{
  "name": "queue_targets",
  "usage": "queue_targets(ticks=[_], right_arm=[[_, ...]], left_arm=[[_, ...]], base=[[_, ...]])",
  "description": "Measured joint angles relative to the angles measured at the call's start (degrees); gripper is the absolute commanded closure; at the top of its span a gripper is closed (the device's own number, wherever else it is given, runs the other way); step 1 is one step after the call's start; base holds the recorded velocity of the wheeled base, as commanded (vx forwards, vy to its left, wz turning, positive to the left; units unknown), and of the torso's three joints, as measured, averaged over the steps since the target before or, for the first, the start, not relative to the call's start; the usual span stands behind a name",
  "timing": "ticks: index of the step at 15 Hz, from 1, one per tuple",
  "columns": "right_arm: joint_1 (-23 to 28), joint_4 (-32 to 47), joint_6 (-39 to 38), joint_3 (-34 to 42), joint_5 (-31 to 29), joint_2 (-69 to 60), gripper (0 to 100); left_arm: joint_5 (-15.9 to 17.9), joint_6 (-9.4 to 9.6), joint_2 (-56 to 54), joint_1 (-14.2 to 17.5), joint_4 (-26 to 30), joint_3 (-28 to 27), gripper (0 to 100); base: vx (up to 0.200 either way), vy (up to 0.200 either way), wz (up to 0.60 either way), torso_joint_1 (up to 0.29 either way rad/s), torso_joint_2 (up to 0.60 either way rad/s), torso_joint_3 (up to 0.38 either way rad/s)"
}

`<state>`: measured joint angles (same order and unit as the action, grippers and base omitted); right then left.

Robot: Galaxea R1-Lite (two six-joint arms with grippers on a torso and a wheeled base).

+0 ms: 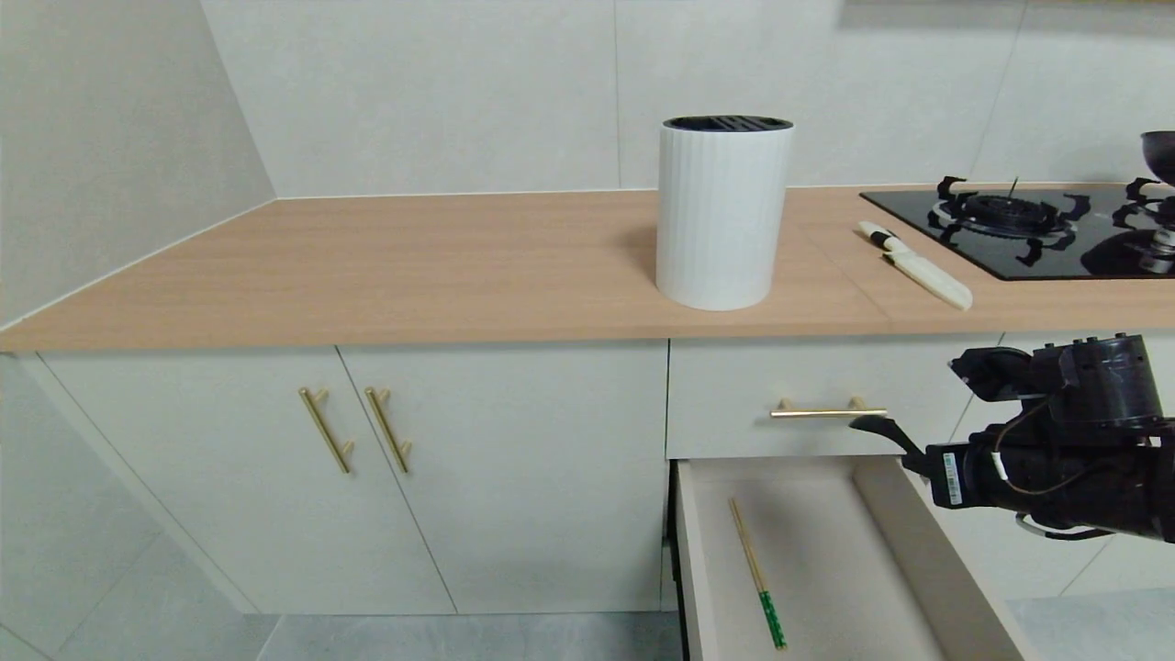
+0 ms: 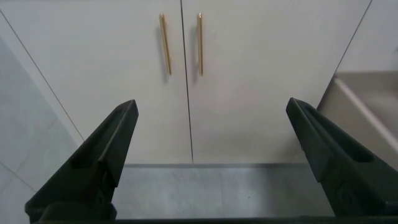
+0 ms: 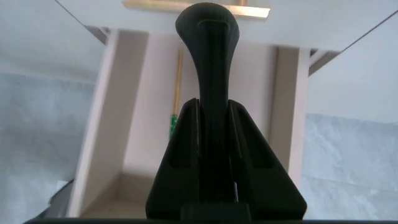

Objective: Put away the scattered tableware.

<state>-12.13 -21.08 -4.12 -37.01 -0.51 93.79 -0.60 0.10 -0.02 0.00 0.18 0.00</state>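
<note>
1. Surface [image 1: 413, 266]: wooden, runs across the head view from 9 to 3 o'clock, above pale cabinet fronts.
2. Holder [image 1: 723, 216]: white, ribbed, cylindrical, with a black slotted top. Stands upright on the surface, toward 1 o'clock of the head view's centre.
3. Knife [image 1: 916, 266]: pale handle, pale blade or sheath, dark band between. Lies flat on the surface at 3 o'clock of the holder and apart from it, between the holder and the hob [image 1: 1028, 229]. Runs roughly from 10 to 4 o'clock.
4. Drawer [image 1: 904, 542]: pulled open below the surface, at 5 o'clock of the holder. Sits directly under a closed front that carries a gold bar handle [image 1: 826, 412].
5. Chopsticks [image 1: 755, 574]: lie together on the drawer floor, nearer the 9 o'clock wall, green ends toward 6 o'clock. Seen also past the right claw in the right wrist view [image 3: 176, 93].
6. Right claw [image 1: 872, 425]: closed on a black spoon-like utensil. Hangs over the drawer's 3 o'clock wall, utensil's tip just beside the 3 o'clock end of the bar handle; cannot tell whether it touches the handle.
7. Left claw [image 2: 211, 109]: released, fingers wide apart, nothing between them. Faces the double cabinet doors [image 2: 249, 112] and their two upright gold door handles [image 2: 165, 43]. Doors sit at 9 o'clock of the drawer in the head view.
</note>
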Motion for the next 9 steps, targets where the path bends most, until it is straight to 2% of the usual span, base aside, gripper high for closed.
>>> queue_targets(ticks=[7, 9], right_arm=[[-0.77, -0.65, -0.01, 0.41, -0.11, 1.33, 100], [-0.74, -0.79, -0.01, 0.52, -0.15, 1.79, 100]], left_arm=[[0.00, 0.00, 0.00, 0.00, 0.00, 0.00, 0], [0.02, 0.00, 0.00, 0.00, 0.00, 0.00, 0]], base=[[0.000, 0.000, 0.00, -0.133, 0.46, 0.318], [0.000, 0.000, 0.00, -0.037, 0.27, 0.215]])
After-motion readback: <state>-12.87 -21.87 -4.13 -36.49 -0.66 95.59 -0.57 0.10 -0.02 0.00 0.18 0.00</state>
